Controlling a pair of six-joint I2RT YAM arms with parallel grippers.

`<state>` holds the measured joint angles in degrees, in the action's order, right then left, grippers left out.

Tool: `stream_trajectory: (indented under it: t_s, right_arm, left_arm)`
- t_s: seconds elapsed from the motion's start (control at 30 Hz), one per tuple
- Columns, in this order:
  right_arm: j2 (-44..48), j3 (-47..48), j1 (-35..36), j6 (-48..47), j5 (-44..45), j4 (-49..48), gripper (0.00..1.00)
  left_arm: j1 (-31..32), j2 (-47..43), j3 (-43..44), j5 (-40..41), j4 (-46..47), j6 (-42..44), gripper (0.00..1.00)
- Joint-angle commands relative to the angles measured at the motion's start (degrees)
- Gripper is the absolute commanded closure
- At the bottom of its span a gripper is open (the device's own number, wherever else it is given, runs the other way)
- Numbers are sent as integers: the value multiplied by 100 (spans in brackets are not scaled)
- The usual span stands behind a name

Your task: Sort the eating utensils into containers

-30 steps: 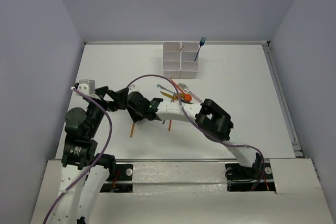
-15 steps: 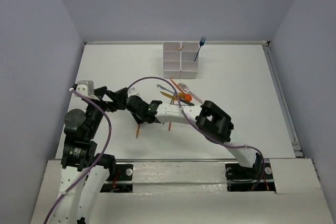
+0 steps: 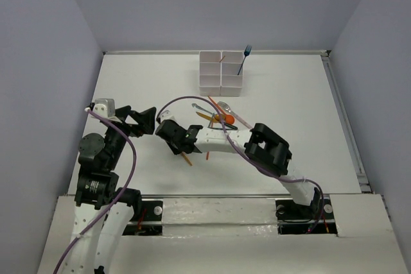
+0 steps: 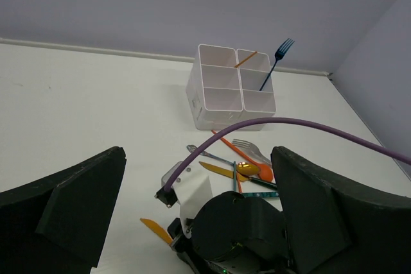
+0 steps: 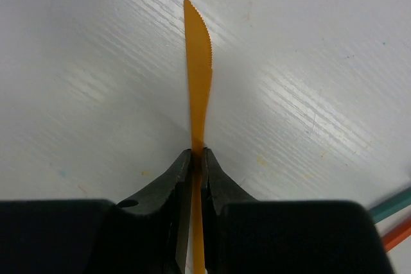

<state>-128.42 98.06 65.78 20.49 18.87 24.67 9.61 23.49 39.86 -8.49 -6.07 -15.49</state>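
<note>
My right gripper [image 3: 178,144] [image 5: 197,158] is shut on an orange plastic knife [image 5: 198,75], whose blade sticks out past the fingertips over the white table; in the top view the knife [image 3: 185,157] points toward the near right. My left gripper [image 3: 149,122] [image 4: 199,219] is open and empty, just left of the right wrist. The white container block [image 3: 221,73] [image 4: 228,88] stands at the back with a blue fork [image 3: 244,59] [image 4: 276,62] and an orange stick [image 4: 246,59] in it. A pile of utensils [image 3: 220,117] [image 4: 247,166] lies behind the right arm.
The pile holds an orange spoon [image 4: 260,171], a silver fork [image 4: 252,151], an orange knife [image 4: 221,171] and teal pieces [image 4: 257,192]. A purple cable [image 3: 186,99] arcs over the right arm. Walls close the table at the back and sides.
My right gripper has turned with the orange knife in it: the knife's free end swung from the near left to the near right. The left arm has barely moved.
</note>
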Motion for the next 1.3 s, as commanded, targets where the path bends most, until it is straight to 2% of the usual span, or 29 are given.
stream_trajectory:
  t_s: [0.0,0.03,0.07,0.27,0.47,0.67,0.8,0.93,1.07,1.27]
  right_arm:
    - [-254,-393,67,-168,-112,1110,92]
    - [-236,-402,67,-168,-121,1111,98]
    - [-219,-411,67,-168,-190,1111,100]
    - [483,-595,-117,-107,-112,321,100]
    - [2054,-1288,-697,16,-393,-1612,100]
    - [2611,-1702,-1609,-97,-543,-3325,100]
    - [2428,-1537,-2207,-579,-245,-4826,100]
    - [1902,-1194,-2595,-1257,-358,-5882,100]
    - [1278,-545,-2877,-1687,-341,-6535,100]
    - [328,432,-3220,-2083,-376,-6667,100]
  left_arm:
    - [-38,-28,110,-21,185,72,1]
    - [-38,-28,110,-21,185,63,1]
    - [-38,-28,110,-30,185,63,1]
    - [-38,-2,110,-39,185,54,1]
    - [-38,33,101,-56,185,54,1]
    - [-38,68,84,-179,193,37,1]
    - [-38,112,66,-249,185,28,1]
    - [-38,147,75,-267,185,37,1]
    - [-38,139,75,-258,185,54,1]
    - [15,183,75,-258,185,46,1]
